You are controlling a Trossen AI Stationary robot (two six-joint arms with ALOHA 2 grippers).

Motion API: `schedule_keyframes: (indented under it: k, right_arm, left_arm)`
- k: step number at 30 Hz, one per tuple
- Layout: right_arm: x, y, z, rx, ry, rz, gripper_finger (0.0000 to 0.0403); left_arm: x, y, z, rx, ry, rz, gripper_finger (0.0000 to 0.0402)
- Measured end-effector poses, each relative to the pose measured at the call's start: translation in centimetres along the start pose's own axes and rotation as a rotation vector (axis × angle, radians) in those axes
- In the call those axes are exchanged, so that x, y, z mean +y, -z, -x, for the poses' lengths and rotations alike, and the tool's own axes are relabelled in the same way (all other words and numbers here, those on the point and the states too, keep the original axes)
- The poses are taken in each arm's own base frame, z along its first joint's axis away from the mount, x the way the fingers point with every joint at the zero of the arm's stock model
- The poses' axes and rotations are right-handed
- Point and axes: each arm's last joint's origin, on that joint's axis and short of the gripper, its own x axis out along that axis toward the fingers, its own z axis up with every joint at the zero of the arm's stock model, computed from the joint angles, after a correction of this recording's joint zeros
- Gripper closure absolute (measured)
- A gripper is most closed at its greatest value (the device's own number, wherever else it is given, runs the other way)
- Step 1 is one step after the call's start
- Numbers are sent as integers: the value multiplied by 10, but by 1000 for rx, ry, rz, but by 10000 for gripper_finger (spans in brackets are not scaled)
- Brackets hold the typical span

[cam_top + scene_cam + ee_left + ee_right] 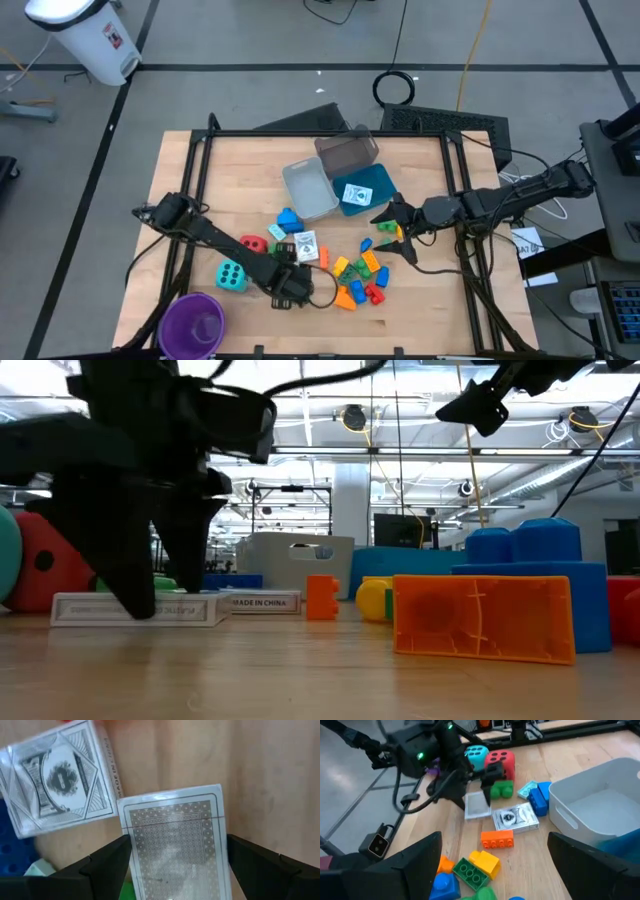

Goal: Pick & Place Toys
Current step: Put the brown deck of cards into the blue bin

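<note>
Two white printed packets lie flat on the wood: one [175, 850] between the fingers of my left gripper [177, 845], the other [55, 780] just beside it. My left gripper [465, 795] points down, open, a finger along each long side of the first packet [477, 805]. Close by are a red die [253, 243], a cyan die [230, 275] and a green brick [501, 789]. Loose bricks [360, 275] lie scattered to the right. My right gripper [395, 225] hangs open above the table, near the trays, with nothing between its fingers. My left gripper comes at the packet from above, pointing down, its fingers [112, 857] close along the packet's two long sides [131, 845]. Whether they touch it I cannot tell. The packet lies flat on the table.
A grey tray [308, 188], a dark clear tray [347, 153] and a blue tray [360, 195] stand at the table's middle and far side. A purple cup [192, 322] sits at the near left corner. A black frame [200, 170] edges the table.
</note>
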Motion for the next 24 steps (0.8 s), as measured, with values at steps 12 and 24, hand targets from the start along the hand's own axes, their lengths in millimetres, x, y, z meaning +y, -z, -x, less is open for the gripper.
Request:
schedule_keyframes:
  k: [12, 24]
  right_arm:
    - [0, 2, -3, 15, 1, 0, 69]
    - [0, 2, -3, 14, 4, -10, 69]
  left_arm:
    - [10, 0, -19, -126, -122, 60, 78]
    - [1, 4, -29, -176, -155, 55, 132]
